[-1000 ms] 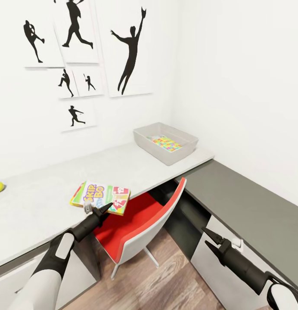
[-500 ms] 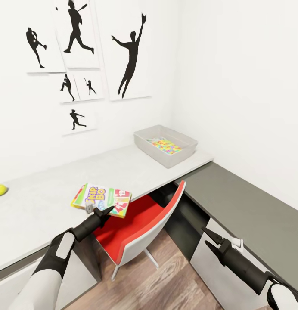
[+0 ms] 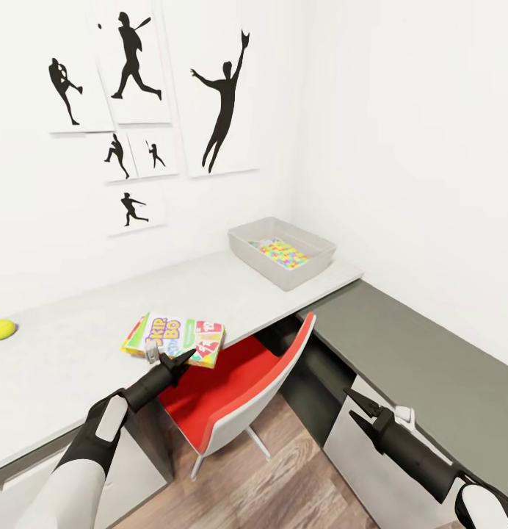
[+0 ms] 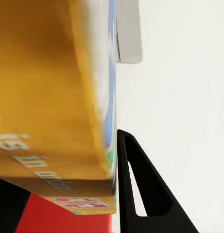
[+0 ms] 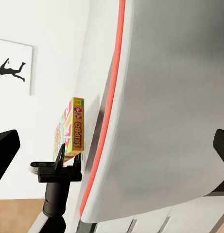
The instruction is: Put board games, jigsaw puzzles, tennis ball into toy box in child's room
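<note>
Your left gripper (image 3: 169,358) clamps the Skip-Bo game box (image 3: 175,338) above the table's (image 3: 78,345) front edge. Your right gripper (image 3: 359,411) hangs open, empty, beside the red chair (image 3: 232,397). The toy box (image 3: 282,251) with a puzzle (image 3: 283,253) sits far along the table; the tennis ball (image 3: 2,329) lies well apart.

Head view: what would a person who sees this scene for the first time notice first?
Probably the bright SKIP-BO box, held by the left claw at the near edge of the pale table. Next, the red chair tucked under that table, and the grey toy box at the far end with a colourful jigsaw puzzle inside.
</note>
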Robot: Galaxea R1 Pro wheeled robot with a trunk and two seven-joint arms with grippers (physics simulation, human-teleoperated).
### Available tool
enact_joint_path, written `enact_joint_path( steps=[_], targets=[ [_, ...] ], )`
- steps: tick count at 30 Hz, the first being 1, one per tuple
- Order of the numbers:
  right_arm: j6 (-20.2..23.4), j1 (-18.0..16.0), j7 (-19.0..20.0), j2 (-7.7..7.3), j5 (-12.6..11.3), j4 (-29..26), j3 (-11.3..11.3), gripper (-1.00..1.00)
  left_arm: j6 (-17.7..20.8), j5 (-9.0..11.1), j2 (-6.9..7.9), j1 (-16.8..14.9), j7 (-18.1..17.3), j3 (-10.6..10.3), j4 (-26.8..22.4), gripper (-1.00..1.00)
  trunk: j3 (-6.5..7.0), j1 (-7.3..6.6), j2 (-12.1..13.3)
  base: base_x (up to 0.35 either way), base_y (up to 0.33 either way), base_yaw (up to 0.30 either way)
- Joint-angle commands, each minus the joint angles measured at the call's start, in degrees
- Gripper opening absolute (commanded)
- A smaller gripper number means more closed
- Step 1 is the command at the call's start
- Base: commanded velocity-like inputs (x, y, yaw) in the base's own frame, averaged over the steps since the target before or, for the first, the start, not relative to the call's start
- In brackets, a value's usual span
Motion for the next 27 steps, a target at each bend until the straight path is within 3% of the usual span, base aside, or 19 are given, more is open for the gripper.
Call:
enact_joint_path(
  steps=[1,4,5,7,11,16,22,27],
  targets=[
    [0.30,-0.03,0.25,0.01,0.15,0.01,-0.09,1.00,0.23,-0.06,-0.03,-0.04,-0.17,0.16,0.00,-1.00,0.13,-0.23,0.39,0.000,0.000,0.000],
    [0.30,-0.04,0.24,0.01,0.15,0.02,-0.09,1.00,0.41,-0.07,-0.02,-0.04,-0.28,-0.93,-0.04,-1.00,0.67,-0.89,1.59,0.000,0.000,0.000],
    [0.30,-0.05,0.22,0.01,0.15,0.02,-0.09,1.00,0.88,-0.02,0.19,-0.04,-0.34,-3.51,-0.05,-1.00,0.85,-1.11,1.99,0.000,0.000,0.000],
    [0.30,-0.05,0.23,0.01,0.15,0.01,-0.09,1.00,1.39,0.14,0.32,-0.04,-0.36,-6.09,-0.05,-1.00,1.21,-1.54,2.79,0.000,0.000,0.000],
    [0.30,-0.03,0.24,0.01,0.15,0.02,-0.09,1.00,2.02,0.26,0.39,-0.04,-0.38,-8.19,-0.20,-1.00,1.93,-2.42,4.40,0.000,0.000,0.000],
    [0.30,-0.04,0.24,0.01,0.15,0.02,-0.09,1.00,2.49,0.28,0.48,-0.09,-1.21,-8.57,-0.46,-1.00,2.83,-3.52,6.40,0.000,0.000,0.000],
    [0.30,-0.04,0.23,0.01,0.15,0.03,-0.09,1.00,3.35,-0.07,0.63,-0.22,-8.24,-8.72,-0.65,-1.00,3.90,-4.84,8.81,0.000,0.000,0.000],
    [0.30,-0.04,0.24,0.01,0.15,0.01,-0.09,1.00,8.29,-0.31,0.72,-0.52,-9.37,-8.81,-1.44,-1.00,4.80,-5.94,10.81,0.000,0.000,0.000]
  ],
)
